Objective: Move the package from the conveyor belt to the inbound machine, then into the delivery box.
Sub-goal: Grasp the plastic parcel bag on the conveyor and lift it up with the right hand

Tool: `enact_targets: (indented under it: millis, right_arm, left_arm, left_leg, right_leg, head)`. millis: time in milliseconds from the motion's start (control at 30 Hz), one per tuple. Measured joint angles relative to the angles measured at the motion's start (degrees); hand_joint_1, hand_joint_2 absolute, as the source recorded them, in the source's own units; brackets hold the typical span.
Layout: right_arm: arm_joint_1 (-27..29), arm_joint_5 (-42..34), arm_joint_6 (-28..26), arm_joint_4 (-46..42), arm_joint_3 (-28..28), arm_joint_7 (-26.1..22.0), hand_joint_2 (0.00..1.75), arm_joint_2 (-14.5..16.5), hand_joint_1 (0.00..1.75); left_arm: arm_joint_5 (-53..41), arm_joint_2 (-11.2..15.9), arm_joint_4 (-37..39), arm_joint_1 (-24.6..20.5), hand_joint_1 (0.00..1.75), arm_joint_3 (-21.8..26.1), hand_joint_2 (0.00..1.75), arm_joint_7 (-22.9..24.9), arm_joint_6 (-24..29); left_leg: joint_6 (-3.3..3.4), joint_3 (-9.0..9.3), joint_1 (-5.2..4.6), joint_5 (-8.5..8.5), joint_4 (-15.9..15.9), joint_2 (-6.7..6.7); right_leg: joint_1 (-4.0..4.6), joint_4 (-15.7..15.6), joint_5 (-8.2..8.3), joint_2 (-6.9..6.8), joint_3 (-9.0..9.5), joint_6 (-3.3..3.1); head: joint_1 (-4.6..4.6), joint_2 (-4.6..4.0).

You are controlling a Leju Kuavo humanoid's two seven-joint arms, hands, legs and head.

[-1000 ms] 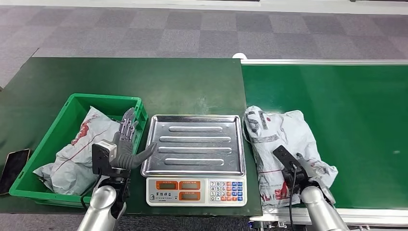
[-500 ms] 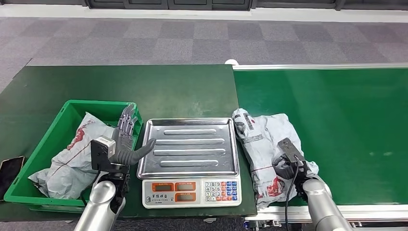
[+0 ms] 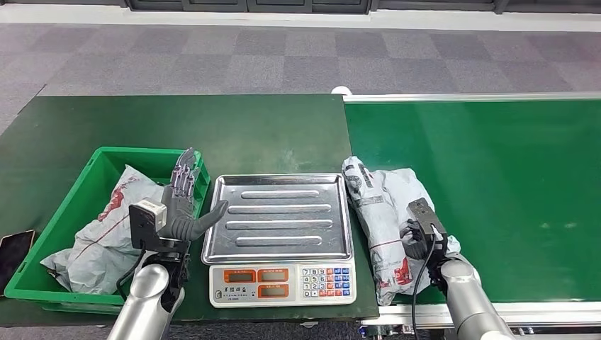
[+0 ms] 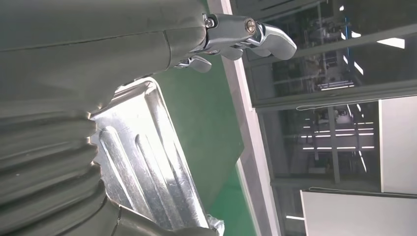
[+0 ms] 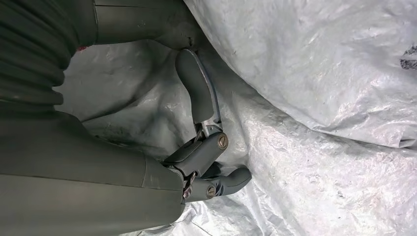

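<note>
- The package (image 3: pixel 386 212), a crumpled grey mailing bag, lies at the near left end of the conveyor belt (image 3: pixel 496 191), its edge just beside the scale (image 3: pixel 278 234) that serves as the inbound machine
- The right hand (image 3: pixel 418 241) sits on the bag's near part; in the right wrist view its fingers (image 5: pixel 199 93) are curled into the plastic folds, so it looks to be grasping the bag, though the hold is shallow
- The left hand (image 3: pixel 186 205) hovers between the green box (image 3: pixel 85 205) and the scale tray, fingers spread and holding nothing
- The step in hand, as I judge it, is securing the bag before lifting it across to the tray
- To do it well: gather a thick fold, not a thin skin of film, since the slick plastic may slip
- Lift high enough to clear the tray's raised rim, then set the bag down centred so nothing overhangs the keypad
- The box already holds another grey bag (image 3: pixel 106 227); a phone (image 3: pixel 13 251) lies on the table beside it
</note>
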Motion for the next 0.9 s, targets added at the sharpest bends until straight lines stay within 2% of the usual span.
enact_targets:
  millis: [33,267,500,700,900]
  right_arm:
    - [0.0,-0.2,0.1,0.1,0.0,-0.3,1.75,0.1,1.75]
    - [0.8,-6.4,5.0,-0.1,-1.5,-7.5,1.75,0.5,1.75]
    - [3.6,-13.2,8.0,-6.4,-0.4,-8.8,1.75,2.2,1.75]
    - [4.1,-15.2,5.5,-13.6,3.6,-7.6,1.75,3.9,1.75]
    - [4.5,-17.3,1.1,-25.6,7.9,-6.0,1.75,4.1,1.75]
  left_arm:
    - [0.0,0.0,0.0,0.0,0.0,0.0,1.75,0.0,0.0]
    - [-0.5,-0.2,0.1,0.0,0.0,0.0,1.75,0.0,-0.1]
    - [-0.8,-0.4,0.8,0.1,0.0,0.0,1.75,-0.3,-0.3]
    - [-0.7,-0.4,0.7,0.9,0.0,0.0,1.75,-0.6,0.0]
    - [-0.7,-0.4,0.3,1.7,0.0,0.0,1.75,-0.9,0.3]
  left_leg:
    - [0.02,0.07,0.0,-0.04,0.0,0.0]
    - [0.0,0.18,-0.07,0.09,0.0,-0.1]
    - [-0.1,-0.53,-0.07,0.27,0.0,-0.41]
    - [-0.23,-1.02,-0.09,0.37,0.0,-0.5]
    - [-0.3,-1.27,-0.17,0.47,0.0,-0.59]
  right_leg:
    - [0.0,0.0,-0.04,0.0,0.07,0.0]
    - [-0.02,0.0,0.06,-0.08,-0.06,0.04]
    - [-0.06,0.2,0.09,-0.35,-0.84,0.01]
    - [-0.12,0.4,0.09,-0.41,-1.44,-0.02]
    - [-0.17,0.5,0.11,-0.5,-1.74,-0.05]
  head:
    - [0.01,0.0]
    - [0.01,0.0]
    - [0.02,0.0]
    - [0.01,0.0]
    - [0.0,0.0]
